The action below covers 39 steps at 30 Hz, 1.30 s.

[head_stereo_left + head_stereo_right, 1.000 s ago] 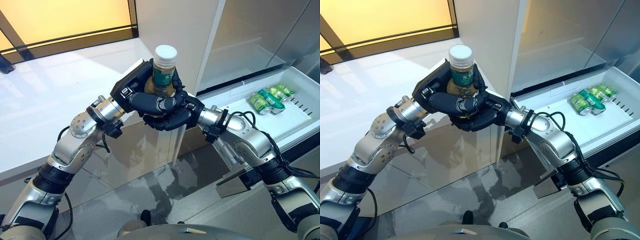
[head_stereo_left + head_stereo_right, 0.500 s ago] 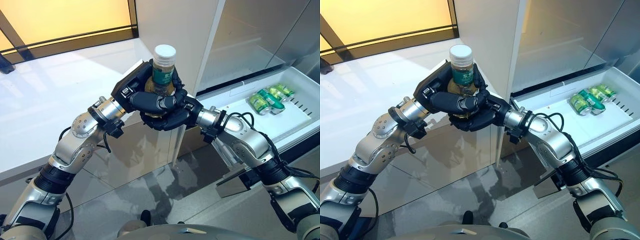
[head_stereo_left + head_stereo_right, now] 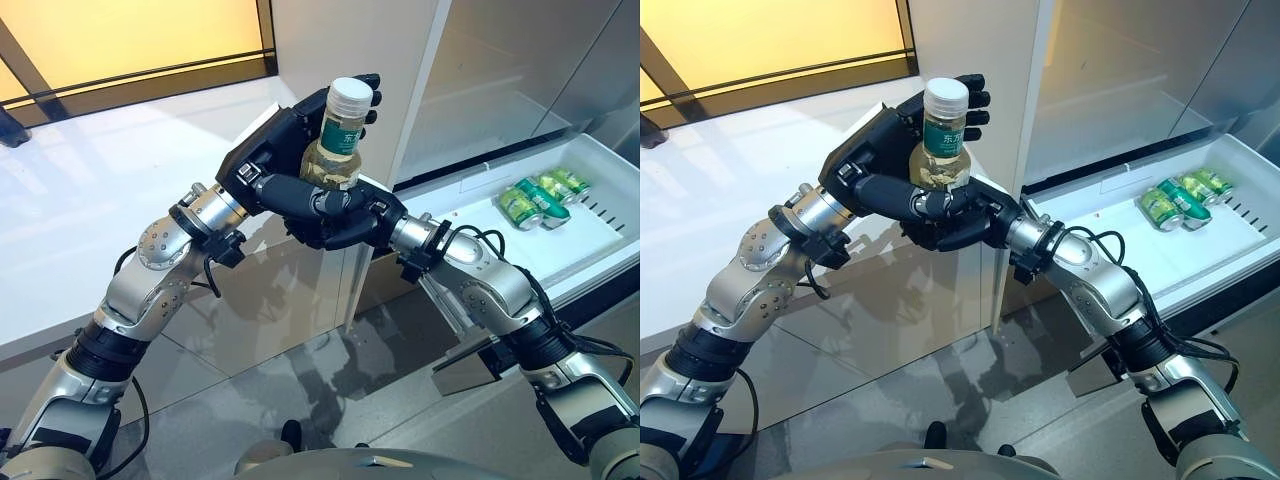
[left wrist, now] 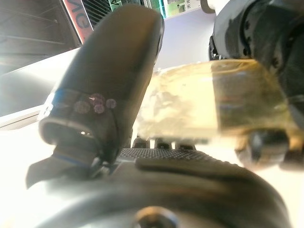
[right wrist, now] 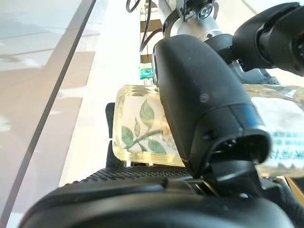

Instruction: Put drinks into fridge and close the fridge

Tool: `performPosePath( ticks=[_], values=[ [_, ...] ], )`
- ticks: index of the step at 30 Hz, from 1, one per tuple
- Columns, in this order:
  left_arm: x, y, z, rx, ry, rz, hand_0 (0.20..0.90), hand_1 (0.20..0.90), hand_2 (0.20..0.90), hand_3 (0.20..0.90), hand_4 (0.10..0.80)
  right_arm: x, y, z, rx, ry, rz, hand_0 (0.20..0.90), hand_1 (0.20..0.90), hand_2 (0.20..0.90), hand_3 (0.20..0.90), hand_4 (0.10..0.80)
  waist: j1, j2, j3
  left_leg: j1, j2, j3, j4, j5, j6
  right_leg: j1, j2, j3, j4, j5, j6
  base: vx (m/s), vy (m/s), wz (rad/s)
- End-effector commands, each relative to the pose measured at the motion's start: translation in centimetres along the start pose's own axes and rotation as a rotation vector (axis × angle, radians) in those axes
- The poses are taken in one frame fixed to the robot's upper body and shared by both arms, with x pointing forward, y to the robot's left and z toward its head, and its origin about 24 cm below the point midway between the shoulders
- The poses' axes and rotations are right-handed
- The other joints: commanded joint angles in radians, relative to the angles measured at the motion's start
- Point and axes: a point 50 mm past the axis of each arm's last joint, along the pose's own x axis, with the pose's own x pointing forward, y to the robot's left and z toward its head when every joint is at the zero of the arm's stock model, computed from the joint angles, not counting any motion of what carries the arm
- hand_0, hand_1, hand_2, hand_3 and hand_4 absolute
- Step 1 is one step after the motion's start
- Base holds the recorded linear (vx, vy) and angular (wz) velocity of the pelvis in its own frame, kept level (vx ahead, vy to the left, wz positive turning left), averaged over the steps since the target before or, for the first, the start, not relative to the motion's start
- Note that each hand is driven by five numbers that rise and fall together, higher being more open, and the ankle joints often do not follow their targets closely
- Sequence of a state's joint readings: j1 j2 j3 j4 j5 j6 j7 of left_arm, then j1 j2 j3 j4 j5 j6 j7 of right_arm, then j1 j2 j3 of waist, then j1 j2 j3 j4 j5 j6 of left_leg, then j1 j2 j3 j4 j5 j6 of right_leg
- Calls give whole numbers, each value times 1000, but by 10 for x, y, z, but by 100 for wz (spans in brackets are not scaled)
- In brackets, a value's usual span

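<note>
A clear bottle (image 3: 340,140) of pale yellow drink with a white cap and green label is held between both hands, tilted, in front of the white fridge side (image 3: 340,40). My left hand (image 3: 275,150) is open, its fingers (image 3: 367,100) straight up behind the bottle and its thumb (image 4: 118,71) beside it. My right hand (image 3: 345,225) is curled round the bottle's lower part from the right. The bottle also shows in the left wrist view (image 4: 223,104) and in the right wrist view (image 5: 137,128), under the right thumb (image 5: 204,109).
The fridge stands open at the right, with a pale inner compartment (image 3: 500,70) and a pulled-out white drawer (image 3: 600,240) holding green cans (image 3: 540,195). A white counter (image 3: 100,180) runs along the left. Grey tiled floor lies below.
The left hand's fingers have straightened from round the bottle and now stand up behind it. The bottle has risen a little and tilted to the right. The right hand stays curled under it.
</note>
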<state>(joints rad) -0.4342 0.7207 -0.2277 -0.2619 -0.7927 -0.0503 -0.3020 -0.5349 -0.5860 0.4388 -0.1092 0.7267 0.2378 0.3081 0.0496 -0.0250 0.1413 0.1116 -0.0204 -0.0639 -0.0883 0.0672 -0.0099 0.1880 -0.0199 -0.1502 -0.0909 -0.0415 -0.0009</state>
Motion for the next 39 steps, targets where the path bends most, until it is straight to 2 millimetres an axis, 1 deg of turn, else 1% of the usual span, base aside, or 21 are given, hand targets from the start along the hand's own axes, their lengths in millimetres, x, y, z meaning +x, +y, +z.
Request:
performPosePath(
  ticks=[1, 4, 7, 10, 12, 13, 14, 15, 16, 18, 21, 22, 23, 24, 26, 28, 31, 32, 34, 37, 39],
  values=[
    [5, 14, 48, 135, -243, 37, 900, 900, 900, 900, 800, -5, -7, 92, -106, -471, -15, 300, 300, 300, 200, 100, 2, 1, -136, 22, -45, -30, 2, -95, 20, -53, -18, 22, 16, 50, 70, 0, 0, 0],
    [-2, 19, 47, 147, -234, 76, 900, 900, 900, 900, 800, -11, -11, 96, -135, -490, -48, 300, 300, 300, 200, 100, 2, 1, -135, 22, -45, -30, 2, -95, 21, -53, -17, 23, 16, 50, 69, 0, 0, 0],
    [-16, 27, 46, 147, -230, 150, 900, 900, 900, 900, 800, -23, -14, 100, -170, -518, -79, 300, 300, 300, 200, 100, 2, -1, -137, 21, -45, -30, 1, -96, 22, -54, -16, 25, 15, 49, 70, 0, 0, 0],
    [-25, 31, 44, 94, -242, 176, 900, 900, 900, 900, 800, -31, -15, 103, -188, -534, -95, 300, 300, 300, 200, 100, 1, -2, -137, 19, -45, -30, 1, -96, 22, -56, -16, 26, 15, 49, 69, 0, 0, 0],
    [-31, 29, 41, 25, -267, 139, 900, 900, 900, 900, 800, -37, -15, 104, -204, -549, -99, 300, 300, 300, 200, 100, 0, -4, -136, 19, -44, -30, 1, -97, 22, -58, -15, 28, 16, 49, 69, 0, 0, 0],
    [-33, 24, 37, -59, -286, 91, 900, 900, 900, 900, 800, -40, -15, 104, -214, -555, -102, 300, 300, 300, 200, 100, -1, -5, -136, 19, -44, -29, 1, -98, 23, -58, -15, 28, 15, 50, 69, 0, 0, 0],
    [-35, 16, 28, -223, -301, 27, 900, 900, 900, 900, 800, -44, -14, 103, -225, -559, -106, 300, 300, 300, 200, 100, -6, -6, -134, 20, -42, -28, 1, -99, 22, -59, -14, 31, 17, 50, 68, 0, 0, 0],
    [-35, 14, 25, -270, -306, 23, 900, 900, 900, 900, 800, -44, -13, 103, -226, -559, -107, 300, 300, 300, 200, 100, -7, -6, -134, 21, -42, -26, 1, -99, 22, -59, -14, 31, 17, 51, 68, 0, 0, 0],
    [-36, 5, 14, -408, -328, -24, 900, 900, 900, 900, 800, -47, -12, 102, -228, -560, -104, 300, 300, 300, 200, 100, -13, -8, -134, 24, -42, -24, 1, -103, 23, -58, -14, 33, 17, 50, 68, 0, 0, 0],
    [-37, -9, -1, -616, -365, -87, 900, 900, 900, 900, 800, -51, -10, 102, -228, -561, -94, 300, 300, 300, 200, 100, -23, -10, -135, 28, -41, -18, 1, -106, 23, -60, -13, 40, 18, 51, 68, 0, 0, 0],
    [-39, -25, -15, -812, -417, -189, 900, 900, 900, 900, 800, -55, -7, 101, -206, -554, -64, 300, 300, 300, 200, 100, -32, -13, -133, 30, -41, -13, 1, -110, 24, -62, -12, 46, 19, 53, 66, 0, 0, 0],
    [-41, -33, -20, -880, -435, -248, 900, 900, 900, 900, 800, -56, -6, 101, -193, -545, -49, 300, 300, 300, 200, 100, -35, -13, -132, 31, -41, -11, 1, -112, 24, -62, -12, 49, 20, 53, 65, 0, 0, 0],
    [-42, -37, -22, -900, -447, -273, 900, 900, 900, 900, 800, -57, -6, 101, -189, -542, -42, 300, 300, 300, 200, 100, -37, -14, -131, 32, -41, -10, 1, -112, 24, -63, -12, 50, 21, 54, 65, 0, 0, 0],
    [-45, -46, -27, -946, -461, -343, 900, 900, 900, 900, 800, -58, -4, 101, -178, -535, -22, 300, 300, 300, 200, 100, -41, -15, -129, 33, -41, -8, 1, -114, 23, -63, -12, 53, 21, 55, 64, 0, 0, 0],
    [-48, -56, -31, -990, -484, -425, 900, 900, 900, 900, 800, -61, -3, 101, -169, -525, -13, 300, 300, 300, 200, 100, -45, -16, -128, 32, -41, -5, 1, -117, 24, -65, -11, 56, 21, 56, 63, -9, 19, -6],
    [-50, -68, -36, -1073, -506, -497, 900, 900, 900, 900, 800, -64, -2, 99, -163, -514, -7, 300, 300, 300, 200, 100, -52, -18, -125, 32, -41, 0, 1, -120, 24, -69, -10, 63, 22, 57, 64, -16, 19, -5],
    [-55, -75, -45, -1160, -499, -483, 900, 900, 900, 900, 800, -70, -3, 96, -146, -506, -11, 300, 300, 300, 200, 100, -59, -19, -120, 31, -41, 3, 1, -121, 24, -73, -9, 69, 24, 60, 63, 0, 0, 0],
    [-58, -80, -54, -1270, -491, -450, 900, 900, 900, 900, 800, -73, -4, 93, -132, -504, -12, 300, 300, 300, 200, 100, -61, -20, -118, 31, -40, 7, 1, -121, 25, -74, -9, 71, 24, 61, 64, -10, 16, -4],
    [-65, -87, -68, -1373, -480, -412, 900, 900, 900, 900, 800, -77, -5, 91, -120, -503, -17, 300, 300, 300, 200, 100, -63, -22, -115, 30, -39, 13, 1, -123, 25, -76, -10, 73, 25, 61, 64, -10, 18, -8],
    [-85, -99, -92, -1476, -407, -296, 900, 900, 900, 900, 800, -87, -7, 87, -90, -501, -30, 300, 300, 300, 200, 100, -69, -25, -111, 25, -38, 21, 1, -120, 23, -84, -7, 81, 29, 64, 65, -12, 21, -9],
    [-103, -113, -115, -1537, -331, -203, 900, 900, 900, 900, 800, -96, -9, 84, -84, -495, -43, 300, 300, 300, 200, 100, -71, -28, -106, 22, -37, 28, 1, -120, 25, -89, -7, 84, 29, 66, 67, -16, 19, -10]
  ],
)
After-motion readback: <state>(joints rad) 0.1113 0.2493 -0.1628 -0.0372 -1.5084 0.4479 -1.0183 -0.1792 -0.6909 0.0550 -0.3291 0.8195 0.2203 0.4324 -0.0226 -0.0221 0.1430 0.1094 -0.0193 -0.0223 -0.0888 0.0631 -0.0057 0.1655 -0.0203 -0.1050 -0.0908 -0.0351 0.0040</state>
